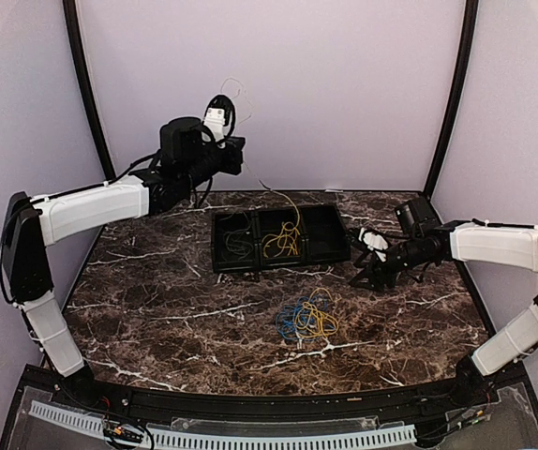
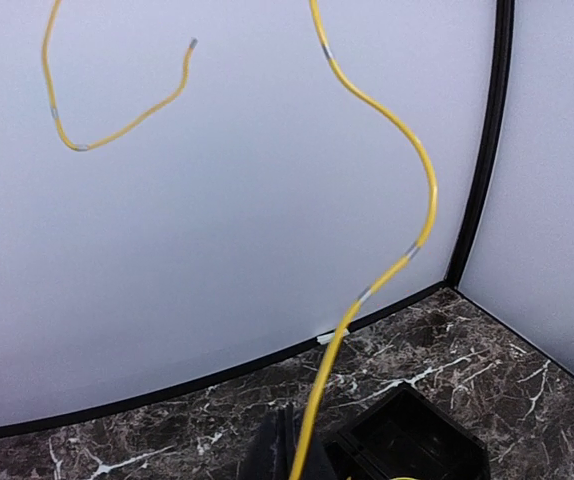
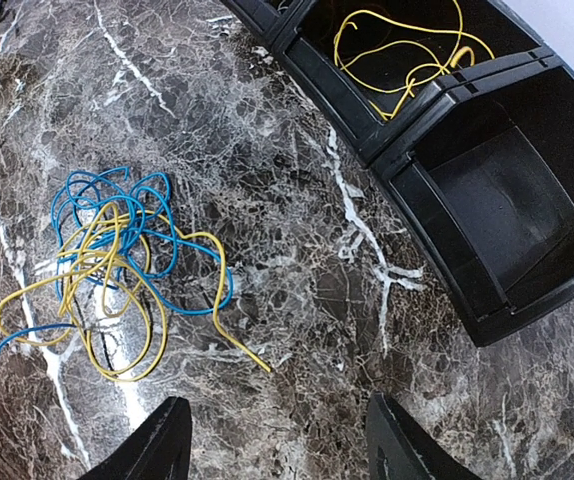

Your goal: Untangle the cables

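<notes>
Left hand (image 1: 239, 148), upper left in the top view, is pinched shut on one yellow cable (image 2: 427, 200); right hand (image 3: 282, 440) hovers with jaws wide over the table (image 1: 156, 300), right of the black tray (image 1: 325, 239). Tangled cables (image 1: 306, 319) lie lower centre. Feed the yellow cable down slowly so it coils inside the middle compartment; it runs near upright, free end curling upper left.

Top camera looks down on the whole table (image 1: 156, 309); right wrist looks down close, left wrist at the wall (image 2: 217, 250) — all share the tray (image 1: 321, 234).
</notes>
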Controlling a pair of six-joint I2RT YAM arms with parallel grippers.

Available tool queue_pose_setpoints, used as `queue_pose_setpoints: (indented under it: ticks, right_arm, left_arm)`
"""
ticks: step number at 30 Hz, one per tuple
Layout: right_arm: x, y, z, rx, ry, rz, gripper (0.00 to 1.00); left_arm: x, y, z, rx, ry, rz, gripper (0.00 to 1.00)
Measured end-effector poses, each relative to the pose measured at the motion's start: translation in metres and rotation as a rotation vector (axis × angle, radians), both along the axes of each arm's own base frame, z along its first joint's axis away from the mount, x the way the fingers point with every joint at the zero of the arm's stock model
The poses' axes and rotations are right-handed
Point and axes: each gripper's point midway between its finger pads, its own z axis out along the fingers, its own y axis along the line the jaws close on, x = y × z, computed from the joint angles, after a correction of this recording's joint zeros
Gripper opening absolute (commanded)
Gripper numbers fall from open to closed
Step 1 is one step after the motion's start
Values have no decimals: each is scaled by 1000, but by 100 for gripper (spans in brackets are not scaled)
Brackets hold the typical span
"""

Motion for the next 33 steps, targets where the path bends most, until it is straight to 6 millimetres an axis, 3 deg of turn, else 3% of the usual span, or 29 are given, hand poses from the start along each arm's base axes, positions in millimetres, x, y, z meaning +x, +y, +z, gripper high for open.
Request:
queue_pose_setpoints:
  ticks: [5, 8, 15, 18, 22, 25, 29, 33]
  right_arm:
    - [0, 0, 0, 1, 0, 1, 62]
    - [0, 0, 0, 1, 1, 1, 62]
    - [0, 0, 1, 1, 2, 0, 62]
    - [0, 0, 2, 2, 0, -2, 62]
    - [6, -1, 5, 6, 13, -49, 62]
    - [22, 5, 24, 42, 8, -89, 62]
    - [64, 23, 59, 103, -19, -134, 63]
    - [101, 39, 63, 129, 12, -169, 64]
  left_arm:
    - [15, 3, -7, 67, 14, 58, 0]
    - [24, -1, -34, 114, 55, 67, 0]
    - [44, -19, -120, 209, 179, 49, 0]
    - [44, -26, -140, 211, 216, 24, 0]
    - [43, -41, -145, 186, 231, -25, 0]
    - [37, -55, -144, 164, 235, -63, 0]
    - [24, -76, -155, 149, 268, -119, 0]
    - [16, -89, -175, 137, 317, -146, 0]
